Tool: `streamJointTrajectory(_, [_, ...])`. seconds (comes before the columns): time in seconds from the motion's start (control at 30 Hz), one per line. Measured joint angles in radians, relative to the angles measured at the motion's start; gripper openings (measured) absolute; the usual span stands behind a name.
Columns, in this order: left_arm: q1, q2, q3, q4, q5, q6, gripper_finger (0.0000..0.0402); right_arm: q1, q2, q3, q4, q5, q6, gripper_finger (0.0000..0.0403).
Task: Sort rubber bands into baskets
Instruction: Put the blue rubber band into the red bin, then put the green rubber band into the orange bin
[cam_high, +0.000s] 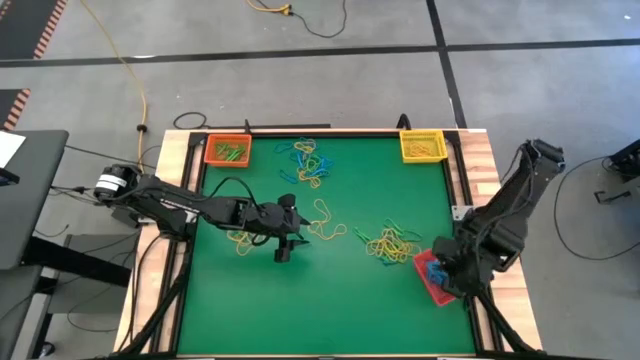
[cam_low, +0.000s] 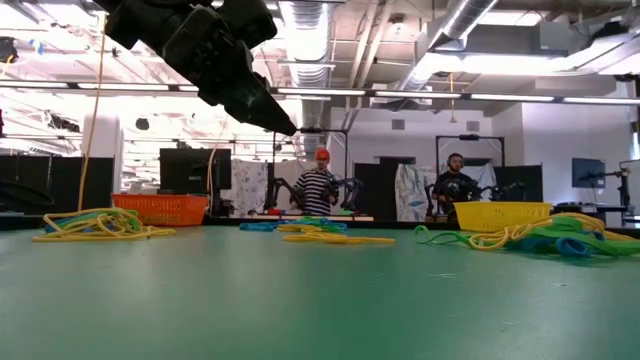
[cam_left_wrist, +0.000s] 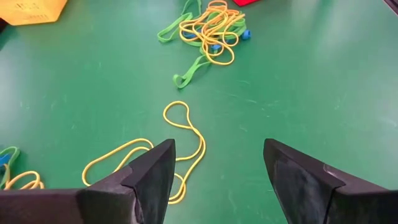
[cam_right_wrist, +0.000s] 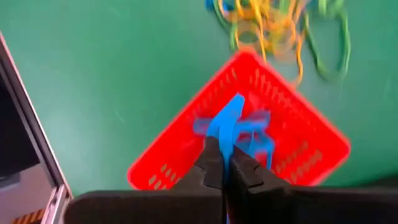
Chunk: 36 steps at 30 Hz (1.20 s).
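2 grippers busy: our right gripper (cam_right_wrist: 225, 163) pinches a blue rubber band (cam_right_wrist: 227, 121) above the red basket (cam_right_wrist: 186, 155) at the table's right edge, release due, while our left gripper (cam_left_wrist: 217, 171) gapes beside a yellow band (cam_left_wrist: 180, 127) mid-table.

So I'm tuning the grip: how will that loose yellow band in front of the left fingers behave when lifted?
The yellow band lies flat in limp curves, so it will probably droop and dangle. It looks thin and light, so the open left gripper may need to pinch low against the green table.
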Motion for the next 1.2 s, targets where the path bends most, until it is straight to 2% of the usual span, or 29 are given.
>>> streamJointTrajectory(0.3, [0.0, 0.0, 0.0, 0.002, -0.018, 0.007, 0.0236, 0.105, 0.072, 0.0, -0.038, -0.016, 0.207, 0.0028])
streamJointTrajectory(0.57, [0.0, 0.0, 0.0, 0.002, -0.018, 0.005, 0.0236, 0.114, 0.14, 0.0, -0.045, -0.058, 0.239, 0.0085])
streamJointTrajectory(0.83, [-0.001, 0.0, 0.0, 0.001, -0.018, 0.0, 0.0236, 0.114, 0.141, 0.0, -0.051, -0.057, 0.266, 0.0155])
streamJointTrajectory(1.03, [-0.001, 0.0, 0.0, 0.001, -0.018, -0.001, 0.0235, 0.107, 0.141, 0.0, -0.054, -0.008, 0.25, 0.02])
streamJointTrajectory(1.2, [-0.001, 0.0, 0.0, 0.0, -0.018, -0.001, 0.0235, 0.091, 0.141, 0.0, -0.057, 0.087, 0.193, 0.0216])
